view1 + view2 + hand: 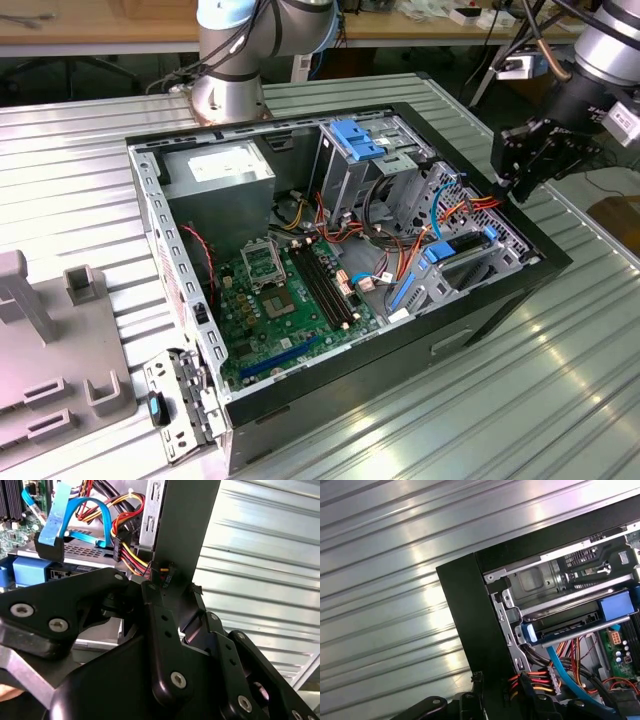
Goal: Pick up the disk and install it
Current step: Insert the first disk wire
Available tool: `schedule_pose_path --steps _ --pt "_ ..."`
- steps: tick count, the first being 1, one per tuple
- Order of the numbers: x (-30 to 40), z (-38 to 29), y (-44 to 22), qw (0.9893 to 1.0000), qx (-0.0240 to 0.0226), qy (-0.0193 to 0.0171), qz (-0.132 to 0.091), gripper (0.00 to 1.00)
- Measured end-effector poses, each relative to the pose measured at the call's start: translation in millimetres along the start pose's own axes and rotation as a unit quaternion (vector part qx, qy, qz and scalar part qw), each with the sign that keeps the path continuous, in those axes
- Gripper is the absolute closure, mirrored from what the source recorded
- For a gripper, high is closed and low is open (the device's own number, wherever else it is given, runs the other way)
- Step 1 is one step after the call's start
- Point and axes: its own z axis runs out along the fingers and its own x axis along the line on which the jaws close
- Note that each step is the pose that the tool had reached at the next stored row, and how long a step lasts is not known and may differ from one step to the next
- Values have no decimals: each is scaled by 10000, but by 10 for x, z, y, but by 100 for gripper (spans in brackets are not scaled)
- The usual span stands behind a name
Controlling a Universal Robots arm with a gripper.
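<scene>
Black gripper point(508, 185) hangs at the far right rim of the open PC case point(545, 275), on the exterior view's right. In both wrist views the jaws stand a little apart, one each side of the case's black wall edge, w/ nothing carried between them point(172, 587) point(497, 680). Whether the pads touch the wall can't be told.

The disk point(462, 250) sits inside the case, in the drive bay by the right wall, just below and near the gripper. It stands on edge, w/ blue rails at its ends; the first wrist view shows it slotted in the metal cage point(562, 626). Red, yellow and orange wires point(535, 680) and a blue ribbon cable point(75, 510) run just beside the bay, close to the jaws.

Further left in the case lie the green board point(280, 300) and the grey PSU box point(215, 175), at the far left corner. The case rests on a ribbed metal table point(80, 180); a grey fixture point(40, 340) sits well apart, at the exterior view's left.
</scene>
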Motion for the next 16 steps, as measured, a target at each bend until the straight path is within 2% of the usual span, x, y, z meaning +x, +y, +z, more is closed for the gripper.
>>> schedule_pose_path --steps 3,4,6,10,12,14,16 --pt "0 0 1 10000 0 0 -12 61" --pt "-1 -1 3 10000 0 0 -31 69" --pt "-7 -1 11 9999 3 -2 -125 69" --pt "-8 -1 12 9999 5 -2 -138 69" --pt "-52 -3 27 9999 6 0 -141 69" --pt "-55 -3 17 9999 8 7 -142 69" --pt "-60 -3 5 9998 39 105 -143 69"
